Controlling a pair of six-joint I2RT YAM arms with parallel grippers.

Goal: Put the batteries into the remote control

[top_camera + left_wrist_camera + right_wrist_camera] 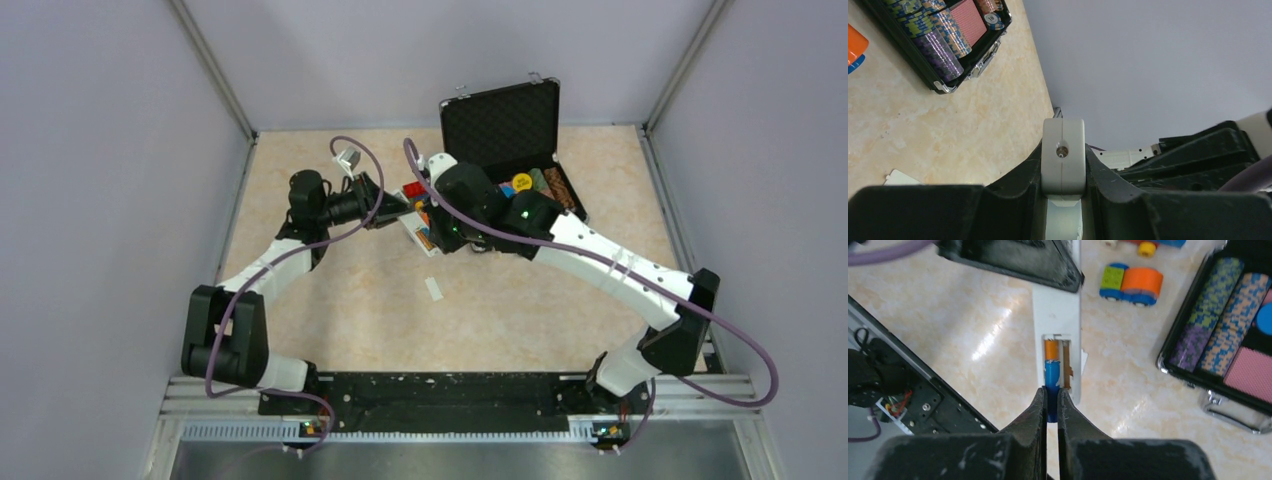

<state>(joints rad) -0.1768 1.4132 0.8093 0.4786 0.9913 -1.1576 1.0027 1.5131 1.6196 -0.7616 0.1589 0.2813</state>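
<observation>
The white remote control [1055, 310] is held off the table with its battery compartment open and facing up. My left gripper [1063, 175] is shut on one end of the remote [1063, 155]. It also shows in the right wrist view [1013, 260]. My right gripper [1052, 392] is shut on the blue battery [1051, 375], whose far part lies in the compartment's left slot. An orange part [1050, 349] sits just beyond the blue in that slot; I cannot tell if it is the second battery. The right slot shows bare brown contacts. In the top view both grippers meet at the remote [425, 238].
The small white cover piece [434, 289] lies on the table in front of the remote. An open black case [510, 130] with poker chips [1228, 330] stands behind and right. Colourful toy vehicles [1130, 282] sit beside the case.
</observation>
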